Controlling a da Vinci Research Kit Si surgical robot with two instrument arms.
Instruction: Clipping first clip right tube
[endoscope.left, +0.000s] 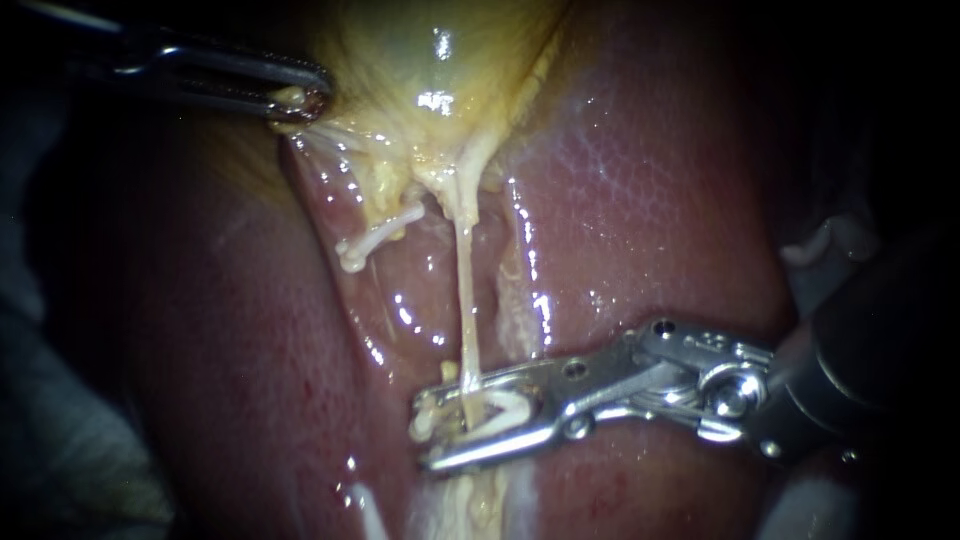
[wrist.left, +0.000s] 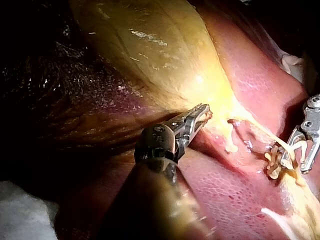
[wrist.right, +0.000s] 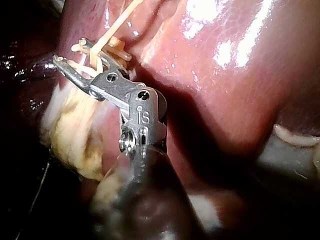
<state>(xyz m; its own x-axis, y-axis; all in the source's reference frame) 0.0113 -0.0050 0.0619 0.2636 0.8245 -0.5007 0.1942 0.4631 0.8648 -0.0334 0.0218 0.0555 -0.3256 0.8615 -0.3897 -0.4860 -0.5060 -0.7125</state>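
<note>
**Clip claw straddles the right tube**

The right instrument (endoscope.left: 437, 430), a silvery hinged tool entering from the right, has its claw standing apart and cradling a whitish curved clip (endoscope.left: 505, 405) that touches both halves. The right tube (endoscope.left: 465, 290) is a thin pale-yellow strand. It runs from the glossy yellow gallbladder (endoscope.left: 440, 60) toward the near side, over the wet reddish-brown liver (endoscope.left: 640, 200), and passes through that clip. The left instrument (endoscope.left: 300, 100), a slim steel tool from the far left, has its claw pinching the gallbladder's edge. A short pale tube stump (endoscope.left: 372, 240) lies left of the right tube.
</note>
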